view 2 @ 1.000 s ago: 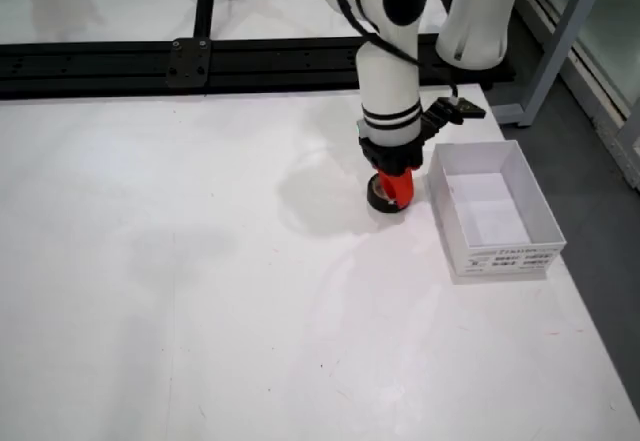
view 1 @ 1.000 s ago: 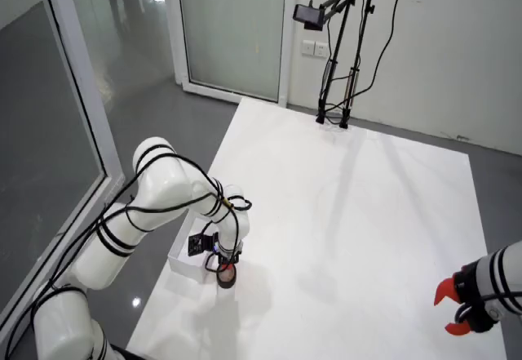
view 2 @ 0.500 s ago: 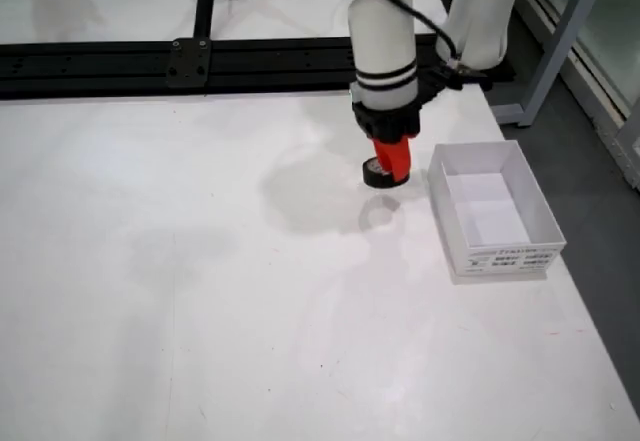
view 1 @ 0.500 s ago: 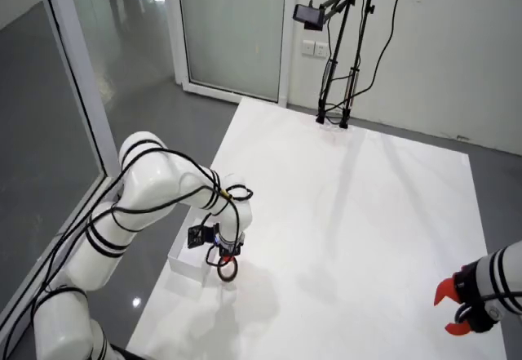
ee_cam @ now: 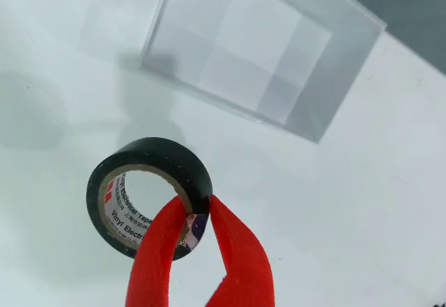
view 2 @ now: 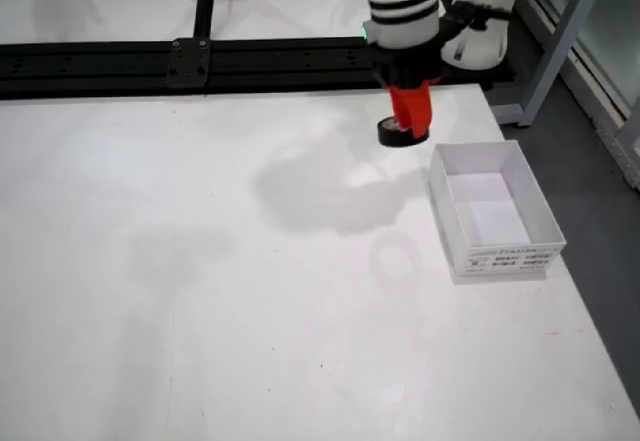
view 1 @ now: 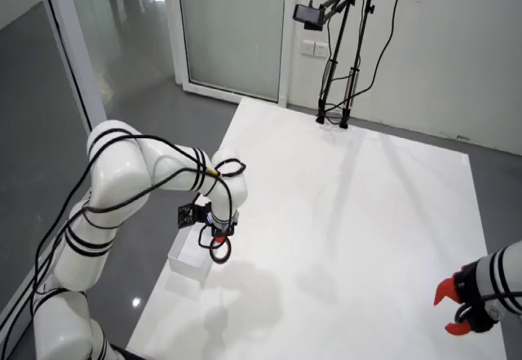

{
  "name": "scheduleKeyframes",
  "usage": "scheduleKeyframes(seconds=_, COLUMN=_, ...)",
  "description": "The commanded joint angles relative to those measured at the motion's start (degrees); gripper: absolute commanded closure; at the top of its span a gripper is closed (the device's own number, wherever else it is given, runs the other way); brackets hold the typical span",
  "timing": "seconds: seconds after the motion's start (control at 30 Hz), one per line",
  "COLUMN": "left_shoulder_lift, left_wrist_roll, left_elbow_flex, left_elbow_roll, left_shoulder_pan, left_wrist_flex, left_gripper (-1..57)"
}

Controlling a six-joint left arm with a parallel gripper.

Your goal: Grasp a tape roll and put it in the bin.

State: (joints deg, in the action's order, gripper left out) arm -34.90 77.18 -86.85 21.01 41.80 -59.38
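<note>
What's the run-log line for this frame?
phase: carry | end effector: shut on tape | tape: lifted off table | bin: empty, tape not yet over it

tape roll (view 2: 402, 133) above table (view 2: 200, 291), left of bin (view 2: 494, 209)

Bright even lighting, soft shadows on table (view 2: 200, 341), sharp focus
</note>
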Motion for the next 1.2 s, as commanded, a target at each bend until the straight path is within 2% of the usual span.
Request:
scheduleKeyframes(seconds=0.03, left_shoulder_lift=8.2, left_wrist_roll=-3.9, left_elbow_flex=-0.1, left_elbow_roll=-0.7, left_shoulder_pan=-3.6, left_wrist_flex=-10.3, left_gripper=57.0)
scheduleKeyframes(seconds=0.57, left_shoulder_lift=9.5, left_wrist_roll=-8.7, left_elbow_flex=-0.3, left_elbow_roll=-0.2, left_shoulder_pan=-15.0, left_wrist_flex=-8.6, left_gripper=57.1)
scheduleKeyframes(seconds=1.2, left_shoulder_lift=-3.2, left_wrist_roll=-9.1, left_elbow_flex=-0.4, left_elbow_roll=-2.4, left_shoulder_pan=-19.0, left_wrist_flex=3.1, left_gripper=57.1)
